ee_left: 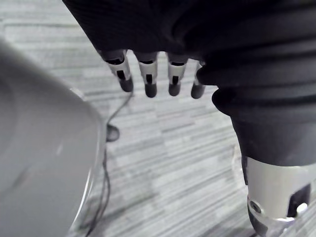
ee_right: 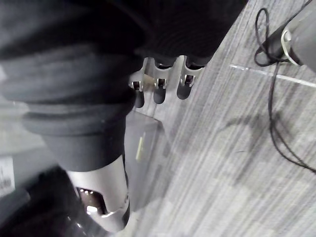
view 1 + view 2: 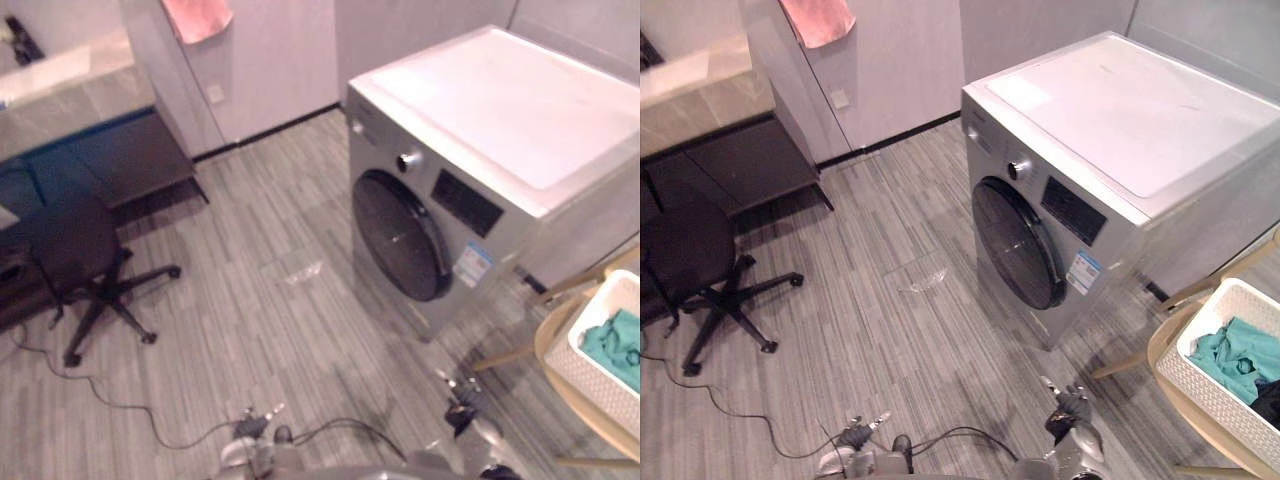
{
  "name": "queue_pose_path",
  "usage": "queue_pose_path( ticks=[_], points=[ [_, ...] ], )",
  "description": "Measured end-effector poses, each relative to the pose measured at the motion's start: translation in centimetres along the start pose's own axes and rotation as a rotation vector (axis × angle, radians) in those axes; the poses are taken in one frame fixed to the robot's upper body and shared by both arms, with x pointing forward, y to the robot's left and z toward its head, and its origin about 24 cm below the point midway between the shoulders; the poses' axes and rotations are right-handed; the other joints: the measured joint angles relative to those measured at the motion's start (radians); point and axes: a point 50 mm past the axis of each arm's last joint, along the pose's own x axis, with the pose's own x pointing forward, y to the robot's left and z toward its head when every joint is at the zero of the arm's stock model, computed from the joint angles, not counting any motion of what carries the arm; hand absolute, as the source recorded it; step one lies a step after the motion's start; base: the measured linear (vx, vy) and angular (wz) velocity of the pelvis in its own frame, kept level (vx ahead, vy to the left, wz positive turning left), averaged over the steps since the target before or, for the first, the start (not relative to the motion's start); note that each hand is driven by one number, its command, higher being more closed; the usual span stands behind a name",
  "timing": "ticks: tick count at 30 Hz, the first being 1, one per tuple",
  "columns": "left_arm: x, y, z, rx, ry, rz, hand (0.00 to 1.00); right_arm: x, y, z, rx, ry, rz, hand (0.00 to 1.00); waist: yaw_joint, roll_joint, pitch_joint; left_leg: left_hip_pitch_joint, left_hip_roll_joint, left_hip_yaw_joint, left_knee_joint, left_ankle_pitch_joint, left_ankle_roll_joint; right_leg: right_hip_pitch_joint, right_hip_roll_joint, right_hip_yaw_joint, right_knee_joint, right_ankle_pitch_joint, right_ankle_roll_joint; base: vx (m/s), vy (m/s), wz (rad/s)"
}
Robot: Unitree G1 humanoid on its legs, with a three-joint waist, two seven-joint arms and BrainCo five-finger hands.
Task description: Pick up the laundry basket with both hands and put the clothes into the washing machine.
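So, nothing done yet as far as I can judge. Laundry basket (image 3: 1212, 388) sits on a round pale-wood table (image 3: 1157, 352) off to the robot's right, near the washing machine (image 3: 1080, 215), w/ the clothes (image 3: 1232, 352) piled inside. Neither hand is anywhere close to it. Left hand (image 1: 148, 79) hangs low over the floor (image 3: 890, 320), fingers straight and slack, nothing in them. Right hand (image 2: 159, 91) same story: loose, empty, hanging low near the machine's front corner. Washer door (image 3: 1015, 245) looks closed. So what's left is pretty much everything: turn to the basket, grip it on both sides, carry it over, get the door open, load.

Materials: basket is white, prob. plastic, rectangular, w/ a fine lattice in the walls and a smooth rim. I'd guess it's light and a bit flexy. Clothes are soft teal fabric, crumpled, plus a dark item (image 3: 1270, 400) at the basket's edge that I can't ID. Machine is a silver-grey box w/ a flat white top, a round dark glass door set in a ring, one round knob (image 3: 1018, 170) and a dark panel next to it. Table has a thin curved rim and slim legs. Floor is grey striped planking, slightly glossy.
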Motion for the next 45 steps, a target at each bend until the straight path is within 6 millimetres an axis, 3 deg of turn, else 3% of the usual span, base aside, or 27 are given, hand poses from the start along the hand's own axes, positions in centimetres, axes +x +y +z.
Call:
queue_pose_path(
  ticks=[2, 3, 5, 8, 11, 15, 17, 18, 19, 21, 22, 25, 27, 30, 35, 42, 43, 44, 45],
  points=[
    [0.2, 1.8, 0.2, 0.062, -0.01, 0.034, 0.0, 0.1, 2.1, 2.0, 0.003, -0.088, 0.061, 0.0, 0.0, -0.023, -0.012, -0.018, -0.025, 0.026, -0.033, 0.011, 0.017, -0.003, -0.025, 0.035, -0.123, 0.141, 0.034, 0.02, 0.346, -0.39],
    [0.4, 2.4, 0.9, 0.072, -0.032, 0.047, 0.0, 0.2, 3.2, 4.2, -0.018, -0.175, 0.094, 0.0, 0.004, -0.025, -0.012, -0.028, -0.038, 0.034, -0.053, 0.028, 0.04, -0.008, -0.039, 0.037, -0.175, 0.219, 0.037, -0.04, 0.23, -0.27],
    [0.6, 2.9, 2.1, 0.075, -0.07, 0.065, 0.0, -0.2, 4.4, 7.0, -0.072, -0.29, 0.134, 0.0, 0.02, -0.026, -0.01, -0.034, -0.051, 0.038, -0.078, 0.037, 0.052, -0.029, -0.046, 0.033, -0.188, 0.255, 0.037, -0.08, 0.162, -0.13],
    [0.9, 3.2, 4.5, 0.067, -0.144, 0.091, 0.0, -0.9, 6.0, 11.2, -0.164, -0.467, 0.175, 0.0, 0.024, -0.033, -0.004, -0.063, -0.066, 0.028, -0.138, 0.093, 0.058, -0.062, -0.05, 0.018, -0.193, 0.258, 0.037, -0.12, 0.047, 0.19],
    [0.9, 2.8, 5.2, 0.057, -0.161, 0.098, 0.0, -1.1, 6.3, 15.5, -0.27, -0.609, 0.15, 0.0, 0.046, -0.032, 0.005, -0.064, -0.057, 0.011, -0.231, 0.166, 0.049, -0.08, -0.037, -0.02, -0.23, 0.253, 0.039, -0.15, -0.075, 0.06],
    [0.8, 1.5, 5.2, 0.042, -0.163, 0.064, 0.0, -2.0, 5.9, 20.2, -0.351, -0.76, 0.098, 0.0, 0.046, -0.037, 0.056, -0.085, -0.04, -0.012, -0.268, 0.213, 0.03, -0.091, -0.023, -0.054, -0.236, 0.188, 0.039, -0.15, -0.123, 0.13],
    [0.8, 1.4, 5.2, 0.043, -0.165, 0.063, 0.0, -2.4, 5.3, 22.9, -0.394, -0.83, 0.027, 0.0, 0.048, -0.04, 0.079, -0.122, -0.019, -0.025, -0.275, 0.227, 0.01, -0.116, -0.003, -0.039, -0.234, 0.1, 0.034, -0.16, -0.138, 0.08],
    [0.8, 1.4, 5.0, 0.043, -0.161, 0.062, 0.0, -2.5, 5.4, 23.9, -0.407, -0.852, 0.013, 0.0, 0.049, -0.035, 0.087, -0.131, -0.009, -0.025, -0.275, 0.231, 0.006, -0.127, 0.008, -0.032, -0.234, 0.09, 0.023, -0.16, -0.129, -0.23],
    [0.7, 1.3, 4.6, 0.044, -0.15, 0.06, 0.0, -2.6, 5.8, 26.2, -0.434, -0.89, -0.011, 0.0, 0.049, -0.027, 0.11, -0.139, 0.008, -0.026, -0.275, 0.239, -0.005, -0.144, 0.028, -0.019, -0.233, 0.088, 0.016, -0.15, -0.118, -0.24],
    [0.7, 0.9, 4.6, 0.044, -0.15, 0.048, 0.0, -2.6, 5.2, 28.8, -0.457, -0.908, -0.08, 0.0, 0.05, -0.015, 0.133, -0.152, 0.02, -0.036, -0.275, 0.244, -0.006, -0.15, 0.042, -0.019, -0.231, 0.089, 0.015, -0.13, -0.086, -0.06],
    [0.7, 0.9, 4.6, 0.043, -0.151, 0.048, 0.0, -2.6, 5.2, 29.1, -0.458, -0.908, -0.087, 0.0, 0.05, -0.015, 0.134, -0.155, 0.021, -0.037, -0.274, 0.245, -0.006, -0.154, 0.043, -0.019, -0.23, 0.09, 0.014, -0.08, -0.056, 0.06],
    [0.7, 0.7, 5.2, 0.031, -0.174, 0.045, 0.0, -3.2, 4.9, 32.6, -0.458, -0.924, -0.167, 0.0, 0.049, -0.018, 0.176, -0.175, 0.025, -0.048, -0.274, 0.26, -0.007, -0.17, 0.05, -0.019, -0.225, 0.107, 0.002, -0.05, -0.04, 0.03],
    [0.8, 0.5, 6.2, -0.006, -0.2, 0.041, 0.0, -4.7, 4.3, 35.9, -0.453, -0.972, -0.231, 0.0, 0.049, -0.012, 0.21, -0.203, 0.024, -0.051, -0.274, 0.269, -0.006, -0.199, 0.05, -0.016, -0.223, 0.12, 0.005, -0.05, -0.031, -0.01],
    [0.7, 0.1, 8.2, -0.048, -0.272, 0.029, 0.0, -6.5, 4.2, 39.2, -0.444, -1.024, -0.276, 0.0, 0.046, 0.008, 0.256, -0.224, 0.024, -0.06, -0.274, 0.281, -0.003, -0.221, 0.051, -0.015, -0.224, 0.135, 0.005, -0.04, -0.034, -0.04],
    [0.2, -0.8, 11.6, -0.08, -0.403, 0.005, 0.0, -9.1, 3.1, 43.1, -0.388, -1.059, -0.35, 0.0, 0.043, 0.057, 0.299, -0.263, 0.023, -0.08, -0.274, 0.296, 0.0, -0.25, 0.053, -0.026, -0.222, 0.147, 0.012, -0.02, -0.026, 0.06],
    [-0.4, -1.1, 13.7, -0.133, -0.485, -0.013, 0.0, -12.0, 3.0, 46.0, -0.305, -1.114, -0.323, 0.0, 0.036, 0.101, 0.347, -0.335, 0.02, -0.113, -0.274, 0.301, -0.005, -0.301, 0.058, -0.03, -0.235, 0.159, 0.032, -0.04, -0.006, 0.05],
    [-0.4, -1.4, 13.8, -0.138, -0.488, -0.021, 0.0, -12.8, 2.5, 46.6, -0.286, -1.135, -0.331, 0.0, 0.039, 0.119, 0.356, -0.352, 0.021, -0.12, -0.274, 0.281, -0.03, -0.302, 0.06, -0.039, -0.247, 0.164, 0.033, -0.07, 0.025, 0.32],
    [-0.6, -1.6, 14.2, -0.133, -0.504, -0.029, 0.0, -13.1, 1.9, 46.9, -0.267, -1.142, -0.34, 0.0, 0.036, 0.115, 0.36, -0.371, 0.016, -0.107, -0.265, 0.226, -0.102, -0.307, 0.044, -0.042, -0.264, 0.173, 0.019, -0.09, 0.083, 0.6],
    [-0.7, -1.9, 14.6, -0.141, -0.522, -0.04, 0.0, -14.1, 1.6, 47.6, -0.231, -1.171, -0.333, 0.0, 0.022, 0.097, 0.369, -0.431, -0.031, -0.086, -0.134, 0.289, -0.016, -0.32, -0.002, -0.046, -0.287, 0.18, 0.036, -0.06, 0.087, 0.25]
  ],
)
